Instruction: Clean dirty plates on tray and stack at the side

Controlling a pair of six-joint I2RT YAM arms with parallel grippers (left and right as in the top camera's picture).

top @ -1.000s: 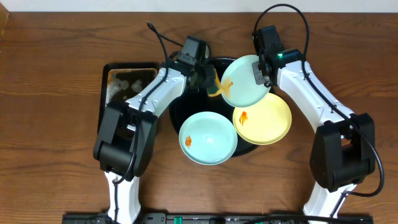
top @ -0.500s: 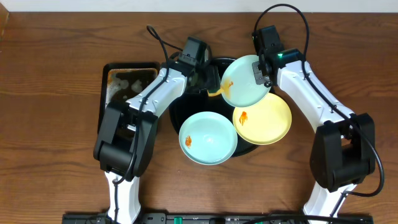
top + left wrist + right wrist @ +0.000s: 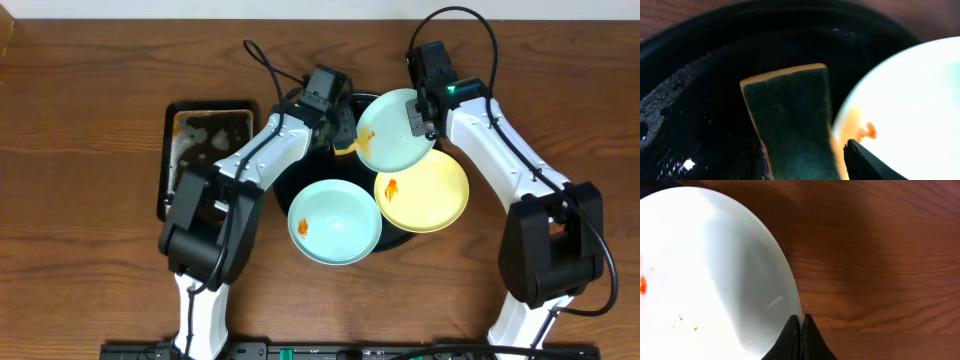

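My right gripper (image 3: 424, 118) (image 3: 801, 325) is shut on the rim of a pale blue-green plate (image 3: 393, 132) (image 3: 710, 280) and holds it tilted above the round black tray (image 3: 300, 175) (image 3: 695, 80). My left gripper (image 3: 343, 128) (image 3: 810, 160) is closing around a green-yellow sponge (image 3: 790, 120), whose edge meets the orange smear (image 3: 365, 134) (image 3: 865, 131) at that plate's left rim (image 3: 910, 100). A second blue-green plate (image 3: 335, 222) and a pale yellow plate (image 3: 422, 190) lie on the tray, each with an orange smear.
A smaller rectangular black tray (image 3: 205, 150) with wet residue lies left of the round tray. Brown wooden table (image 3: 90, 250) (image 3: 880, 255) surrounds everything. A black cable (image 3: 262, 62) trails behind the left arm.
My left gripper has opened wider and is now closing around the sponge at the held plate's smeared left rim. The right arm and its plate have stayed still.
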